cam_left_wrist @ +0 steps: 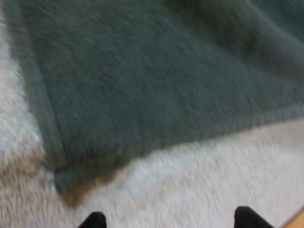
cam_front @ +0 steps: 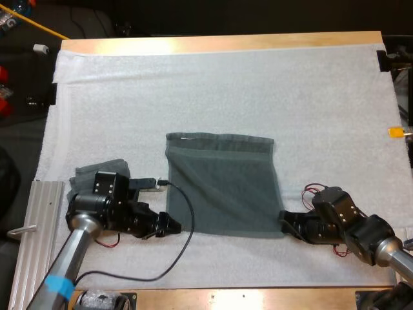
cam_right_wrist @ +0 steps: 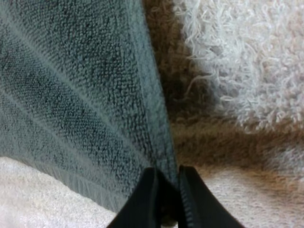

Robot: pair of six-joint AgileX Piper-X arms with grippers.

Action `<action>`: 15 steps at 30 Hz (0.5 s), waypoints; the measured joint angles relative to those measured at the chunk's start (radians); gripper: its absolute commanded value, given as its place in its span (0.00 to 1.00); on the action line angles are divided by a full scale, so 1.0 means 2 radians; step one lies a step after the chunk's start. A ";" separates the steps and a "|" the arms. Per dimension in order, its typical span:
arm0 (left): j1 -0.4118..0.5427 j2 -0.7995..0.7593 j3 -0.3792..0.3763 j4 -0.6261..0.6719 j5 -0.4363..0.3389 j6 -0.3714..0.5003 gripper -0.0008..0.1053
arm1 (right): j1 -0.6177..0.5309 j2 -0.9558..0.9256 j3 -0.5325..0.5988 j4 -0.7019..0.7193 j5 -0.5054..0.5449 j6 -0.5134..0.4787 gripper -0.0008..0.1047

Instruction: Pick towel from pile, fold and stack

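The dark grey-green towel (cam_front: pixel 222 187) lies spread flat mid-mat (cam_front: pixel 258 84), with a hemmed band along its far edge. The right gripper (cam_front: pixel 284 221) pinches its near right corner. The left gripper (cam_front: pixel 175 224), fingers apart, sits just off the near left corner. A folded towel (cam_front: pixel 97 173) sits further left.

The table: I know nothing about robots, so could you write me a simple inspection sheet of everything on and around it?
surface: white mat lying flat on a wooden table.
job's things: spread towel lying flat mid-mat; second towel folded at the mat's left side.
clutter: red items and a small white object off the table's left side.
grippers: left gripper open, just short of the spread towel's near left corner; right gripper shut on its near right corner.
cables: a yellow cable beyond the table's far left corner, besides the robot's own.
surroundings: ribbed metal panel beside the mat's near left edge.
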State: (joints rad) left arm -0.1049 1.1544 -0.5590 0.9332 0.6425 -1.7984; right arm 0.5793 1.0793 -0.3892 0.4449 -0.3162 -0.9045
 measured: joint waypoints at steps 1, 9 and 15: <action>0.000 0.010 0.000 -0.011 0.000 -0.010 0.51 | 0.000 0.000 0.000 0.000 0.000 0.000 0.01; 0.000 0.059 0.000 -0.063 -0.026 -0.055 0.51 | 0.000 0.000 0.000 0.000 0.010 0.000 0.01; 0.000 0.082 0.000 -0.068 -0.028 -0.063 0.51 | 0.000 0.000 0.000 0.000 0.011 0.000 0.01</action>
State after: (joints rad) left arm -0.1049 1.3183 -0.5590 0.7981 0.5872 -1.9250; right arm 0.5793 1.0793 -0.3892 0.4449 -0.2945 -0.9045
